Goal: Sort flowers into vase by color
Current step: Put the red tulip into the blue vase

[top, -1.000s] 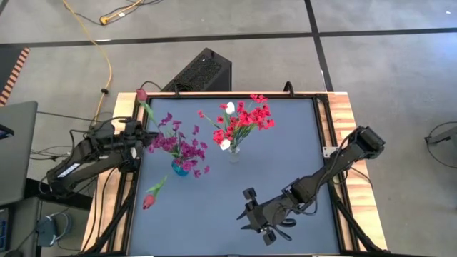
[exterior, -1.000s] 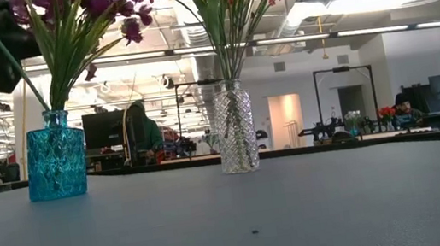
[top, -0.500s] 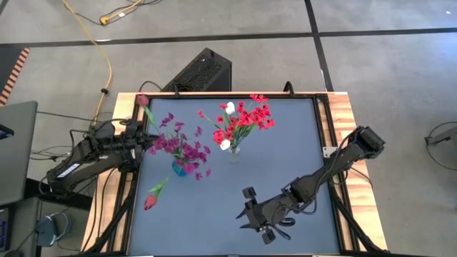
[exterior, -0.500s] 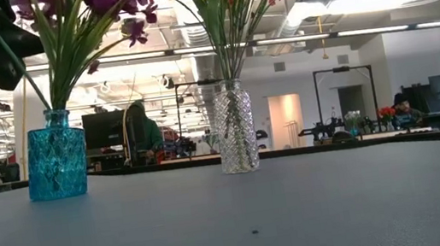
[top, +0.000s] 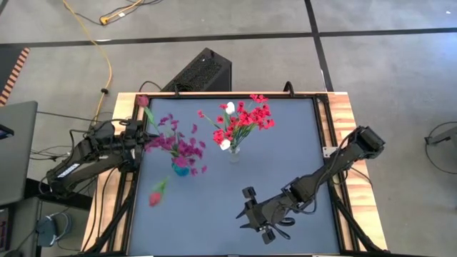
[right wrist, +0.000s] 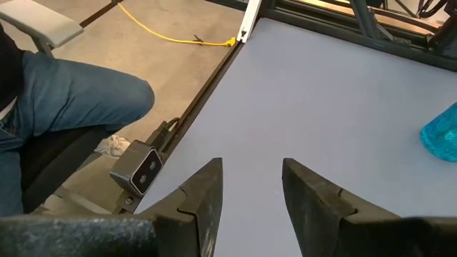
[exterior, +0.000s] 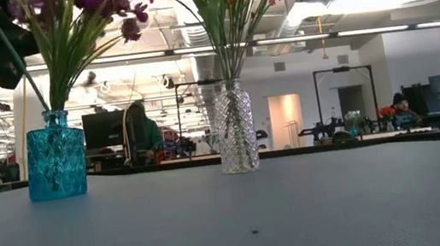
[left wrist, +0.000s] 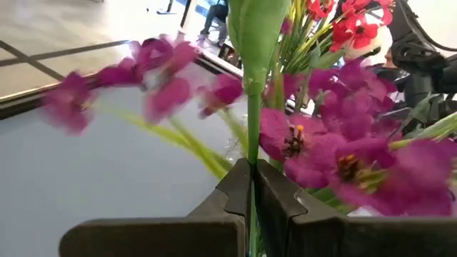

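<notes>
My left gripper is at the table's left edge, shut on a tulip whose pink-red bud points toward the far edge. In the low view its green stem slants down to the mouth of the blue vase, which holds magenta-purple sprigs. The clear vase holds red blossoms and white buds. Another tulip leans out of the blue vase. My right gripper is open above the near part of the table, touching nothing. My left gripper pinches the tulip's green stem between its two shut fingers, which lie across it, coming from the table's left side. The bud end stands out beyond the fingers, among the magenta blossoms. The stem's lower end is hidden behind the fingers.
A black box sits beyond the table's far edge. A seated person's leg shows beside the table in the right wrist view. The table surface right of the clear vase is bare.
My left gripper has shifted slightly toward the blue vase, carrying the tulip; its bud has moved a little toward the near edge. The magenta sprigs have been brushed and sway. The right arm has kept still.
</notes>
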You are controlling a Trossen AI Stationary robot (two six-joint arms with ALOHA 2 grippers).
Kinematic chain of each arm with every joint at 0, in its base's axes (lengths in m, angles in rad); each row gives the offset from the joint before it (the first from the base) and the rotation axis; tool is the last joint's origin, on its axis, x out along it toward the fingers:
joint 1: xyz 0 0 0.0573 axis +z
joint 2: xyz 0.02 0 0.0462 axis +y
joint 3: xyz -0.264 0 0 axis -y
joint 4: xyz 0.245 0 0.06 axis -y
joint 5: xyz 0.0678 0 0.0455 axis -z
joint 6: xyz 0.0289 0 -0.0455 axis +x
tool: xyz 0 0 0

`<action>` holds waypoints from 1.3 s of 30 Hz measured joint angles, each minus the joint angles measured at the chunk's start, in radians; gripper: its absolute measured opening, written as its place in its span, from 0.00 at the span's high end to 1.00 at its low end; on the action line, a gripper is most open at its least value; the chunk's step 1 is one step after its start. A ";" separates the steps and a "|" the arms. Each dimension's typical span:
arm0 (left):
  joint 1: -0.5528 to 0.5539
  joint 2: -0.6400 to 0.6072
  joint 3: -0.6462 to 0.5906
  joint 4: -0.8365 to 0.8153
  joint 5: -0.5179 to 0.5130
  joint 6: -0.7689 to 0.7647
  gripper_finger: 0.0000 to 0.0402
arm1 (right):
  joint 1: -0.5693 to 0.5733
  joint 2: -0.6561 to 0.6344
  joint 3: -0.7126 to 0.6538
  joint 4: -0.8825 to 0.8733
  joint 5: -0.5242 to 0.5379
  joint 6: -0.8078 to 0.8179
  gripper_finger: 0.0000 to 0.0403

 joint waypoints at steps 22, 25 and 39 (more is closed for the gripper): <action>0.000 0.040 0.071 -0.035 0.001 0.092 1.00 | -0.002 0.000 0.000 0.003 0.000 -0.017 0.58; 0.000 0.076 0.071 -0.035 0.030 0.091 1.00 | -0.007 0.000 0.000 0.004 -0.001 -0.018 0.58; 0.000 0.121 0.069 -0.054 0.083 0.094 1.00 | -0.007 0.000 0.000 0.000 -0.001 -0.021 0.58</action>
